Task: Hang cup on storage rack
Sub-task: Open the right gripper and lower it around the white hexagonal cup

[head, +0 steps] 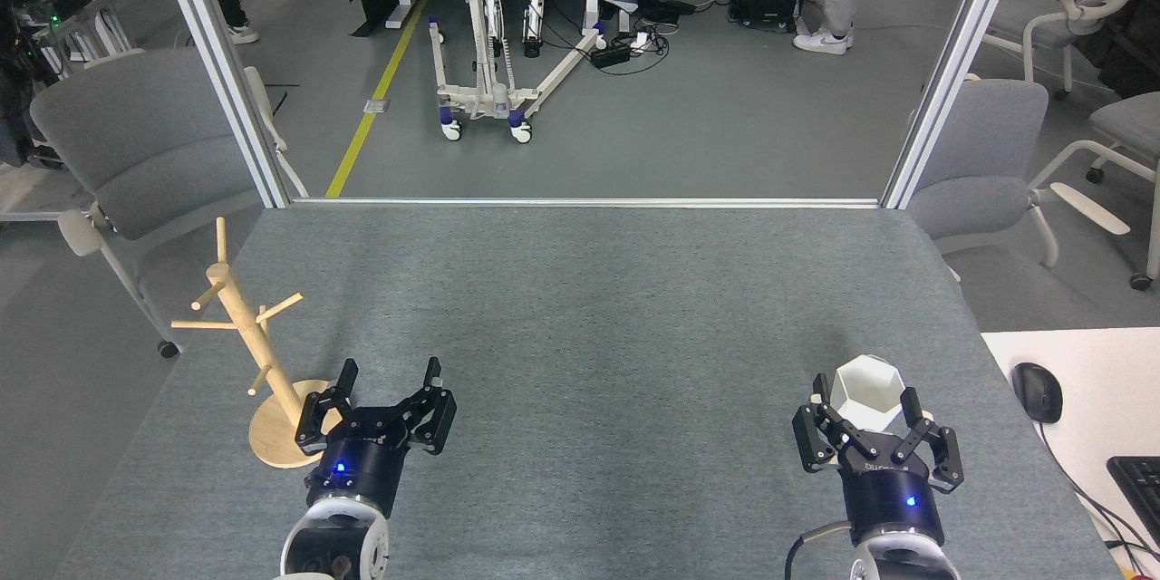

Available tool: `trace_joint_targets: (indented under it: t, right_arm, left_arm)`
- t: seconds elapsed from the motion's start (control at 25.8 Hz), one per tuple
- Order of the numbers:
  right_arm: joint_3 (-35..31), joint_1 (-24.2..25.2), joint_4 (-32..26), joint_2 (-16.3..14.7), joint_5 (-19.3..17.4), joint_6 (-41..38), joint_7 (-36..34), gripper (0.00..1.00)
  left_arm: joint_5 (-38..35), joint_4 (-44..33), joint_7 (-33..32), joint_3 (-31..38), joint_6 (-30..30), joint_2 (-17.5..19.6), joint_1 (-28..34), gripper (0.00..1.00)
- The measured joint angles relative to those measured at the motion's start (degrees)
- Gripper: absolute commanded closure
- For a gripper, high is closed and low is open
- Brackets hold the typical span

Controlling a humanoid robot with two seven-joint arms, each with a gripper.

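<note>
Sitting just ahead of the spread-fingered right gripper (868, 408), the white faceted hexagonal-rimmed cup (866, 393) stands upright on the grey table (580, 308). The left gripper (391, 379), also open and empty, is beside the light wooden pegged rack (249, 326), well apart from it.

Right gripper (865, 399) is hanging open just behind the white cup (865, 392); left gripper (391, 378) is hanging open beside the wooden rack (243, 319).
</note>
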Motion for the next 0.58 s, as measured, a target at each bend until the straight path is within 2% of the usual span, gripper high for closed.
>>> trace_joint_targets:
  t: [0.58]
  right_arm:
    - [-0.2, 0.4, -0.2, -1.5, 0.0, -0.3, -0.4, 0.0]
  left_arm:
    - [0.5, -3.1, -0.2, 0.0, -0.7, -0.1, 2.4, 0.01]
